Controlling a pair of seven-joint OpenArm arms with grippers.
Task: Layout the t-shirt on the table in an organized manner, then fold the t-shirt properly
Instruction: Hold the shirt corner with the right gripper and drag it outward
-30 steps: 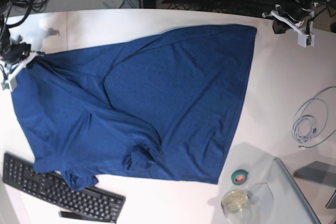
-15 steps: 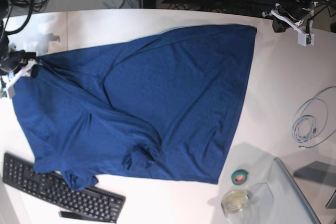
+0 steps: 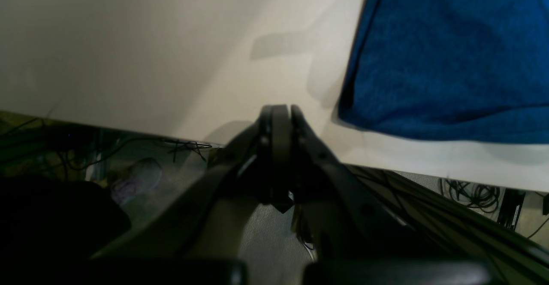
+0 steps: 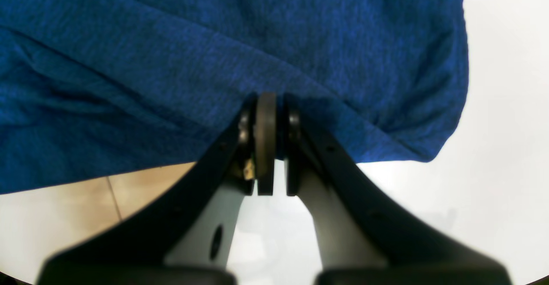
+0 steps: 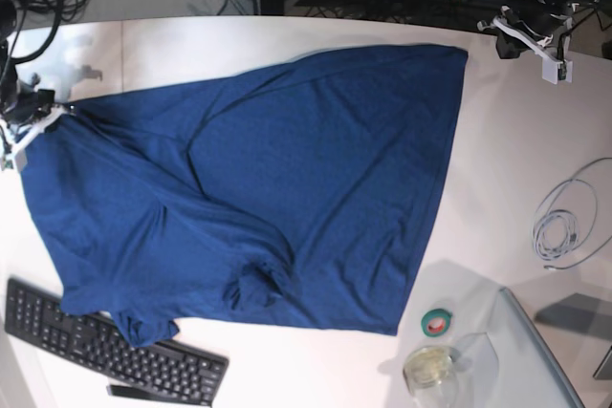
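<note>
The dark navy t-shirt (image 5: 287,179) lies spread wide over the white table (image 5: 507,160), with a bunched sleeve near the keyboard. At the shirt's far left corner my right gripper (image 5: 40,110) is shut on the fabric. In the right wrist view the t-shirt (image 4: 214,40) draws in folds to the tips of the right gripper (image 4: 266,98). My left gripper (image 5: 504,31) hovers at the table's back right edge. In the left wrist view the left gripper (image 3: 281,109) is shut and empty, and the t-shirt's corner (image 3: 450,53) lies just to its right, apart from it.
A black keyboard (image 5: 105,346) lies at the front left, partly under the shirt. A green tape roll (image 5: 438,322), a glass jar (image 5: 430,368) and a grey panel (image 5: 540,351) sit at the front right. A coiled white cable (image 5: 564,222) lies at the right.
My right gripper has shifted slightly at the shirt's left corner, and the fabric there has moved a little with it. The left arm has not moved.
</note>
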